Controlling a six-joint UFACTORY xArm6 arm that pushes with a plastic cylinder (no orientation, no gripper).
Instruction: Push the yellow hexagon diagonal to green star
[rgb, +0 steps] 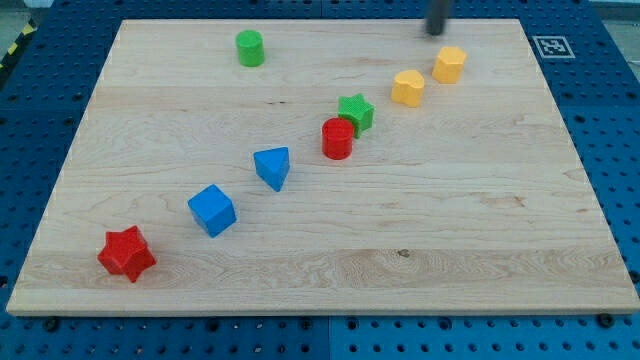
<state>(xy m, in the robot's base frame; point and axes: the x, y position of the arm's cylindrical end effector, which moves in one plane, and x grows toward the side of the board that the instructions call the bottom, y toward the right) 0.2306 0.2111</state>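
Two yellow blocks lie at the upper right of the wooden board. The one nearer the top looks hexagonal. The other yellow block lies just below and left of it; its shape is unclear. The green star lies further down-left, near the board's middle, and touches a red cylinder. My tip is blurred at the view's top edge, just above and slightly left of the yellow hexagon, apart from it.
A green cylinder stands at the upper left. A blue triangular block, a blue cube and a red star run in a diagonal line toward the lower left. A blue pegboard surrounds the board.
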